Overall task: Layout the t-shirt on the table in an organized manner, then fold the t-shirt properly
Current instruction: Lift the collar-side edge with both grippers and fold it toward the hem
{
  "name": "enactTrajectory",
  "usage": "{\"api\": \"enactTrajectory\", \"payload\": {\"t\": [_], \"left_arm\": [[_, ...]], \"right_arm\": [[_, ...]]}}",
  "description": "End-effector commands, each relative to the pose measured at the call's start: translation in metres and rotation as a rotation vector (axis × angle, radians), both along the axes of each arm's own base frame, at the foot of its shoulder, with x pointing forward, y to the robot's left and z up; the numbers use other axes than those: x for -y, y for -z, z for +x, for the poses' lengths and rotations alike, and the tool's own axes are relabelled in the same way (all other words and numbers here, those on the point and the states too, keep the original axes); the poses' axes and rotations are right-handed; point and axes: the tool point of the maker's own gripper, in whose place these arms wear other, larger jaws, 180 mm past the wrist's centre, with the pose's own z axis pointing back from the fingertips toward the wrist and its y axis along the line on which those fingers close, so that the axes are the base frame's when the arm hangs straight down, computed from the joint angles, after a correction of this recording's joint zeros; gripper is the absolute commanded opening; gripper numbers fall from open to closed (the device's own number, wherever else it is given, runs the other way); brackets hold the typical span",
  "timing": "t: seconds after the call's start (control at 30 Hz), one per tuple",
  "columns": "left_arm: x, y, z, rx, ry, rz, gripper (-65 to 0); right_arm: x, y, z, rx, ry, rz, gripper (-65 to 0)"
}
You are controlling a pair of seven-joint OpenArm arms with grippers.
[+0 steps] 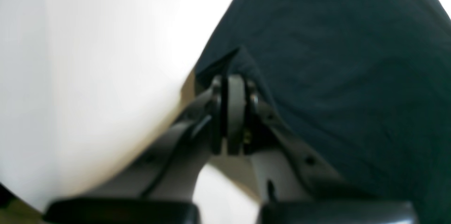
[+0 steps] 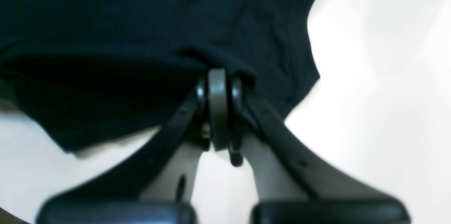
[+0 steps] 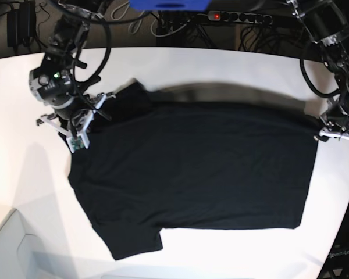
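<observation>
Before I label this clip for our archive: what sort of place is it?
Probably a robotics lab or test bench: two robot arms work a black t-shirt on a bare white table, and behind it sit tangled cables and a power strip.

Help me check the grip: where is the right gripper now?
In the base view the right gripper is at the left, shut on the t-shirt beside its upper sleeve.

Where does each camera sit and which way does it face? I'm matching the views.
Left wrist: on the left arm, facing along its shut left tool pinching the t-shirt.
Right wrist: on the right arm, facing its shut right tool gripping the shirt.
Base: overhead, looking down at the table; both arms show.
All share the shirt.
</observation>
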Motion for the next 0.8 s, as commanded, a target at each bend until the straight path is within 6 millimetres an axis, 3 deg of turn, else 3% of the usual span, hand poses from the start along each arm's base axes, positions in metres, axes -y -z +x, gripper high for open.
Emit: {"api": "enactTrajectory", "payload": {"t": [0.0,0.27,0.5,0.77], "left_arm": [[-0.009,-0.015,0.013,0.045,-0.007,0.021,-65.0],[-0.011,-0.013,0.035,0.059,-0.030,-0.033,-65.0],[-0.004,-0.005,0.052,0.058,-0.037,-0.091,-65.0],[-0.001,-0.017,0.075,0.086,-0.021,-0.102,-65.0]], "right_arm": [[0.001,-0.012,0.012,0.052,0.004,0.008,-65.0],[0.016,-0.006,0.032,0.045,0.062,0.046,-65.0],[0.011,0.000,0.047,0.037,0.055,0.079,-65.0],[0.014,-0.003,0.064,0.042,0.048,0.084,-65.0]]}}
